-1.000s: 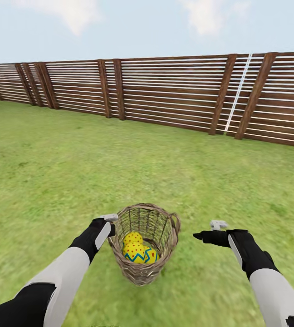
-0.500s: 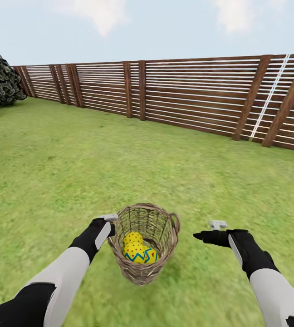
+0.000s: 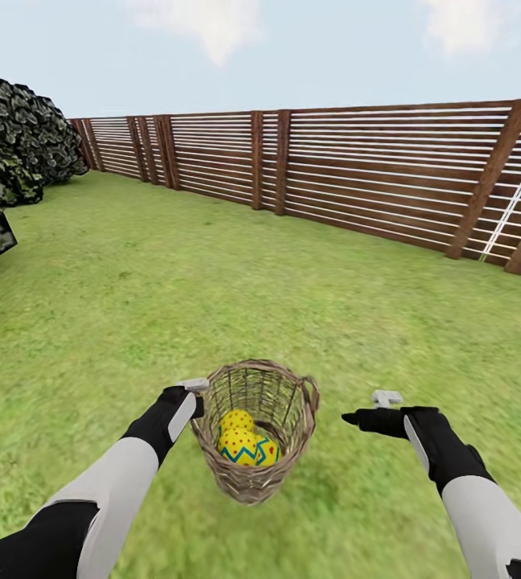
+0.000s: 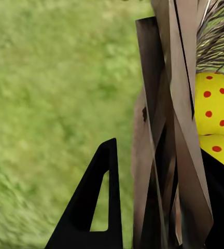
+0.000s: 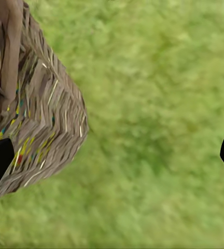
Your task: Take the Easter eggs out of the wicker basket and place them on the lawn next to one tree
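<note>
Lawn (image 3: 212, 265), fence (image 3: 357, 169) behind, tree (image 3: 11, 153) far left.
Your left gripper (image 3: 194, 392) clamps the basket (image 3: 254, 430) rim; right gripper (image 3: 377, 408) gapes empty; eggs (image 3: 244, 441) inside.

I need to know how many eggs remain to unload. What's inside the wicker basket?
Inside the wicker basket lie yellow Easter eggs with red dots. Two show clearly; a third is partly covered by the front one.

The third of the Easter eggs (image 3: 244, 444) is visible in the wicker basket (image 3: 254, 474); dark foliage (image 3: 7, 153) at ten o'clock is cropped.
</note>
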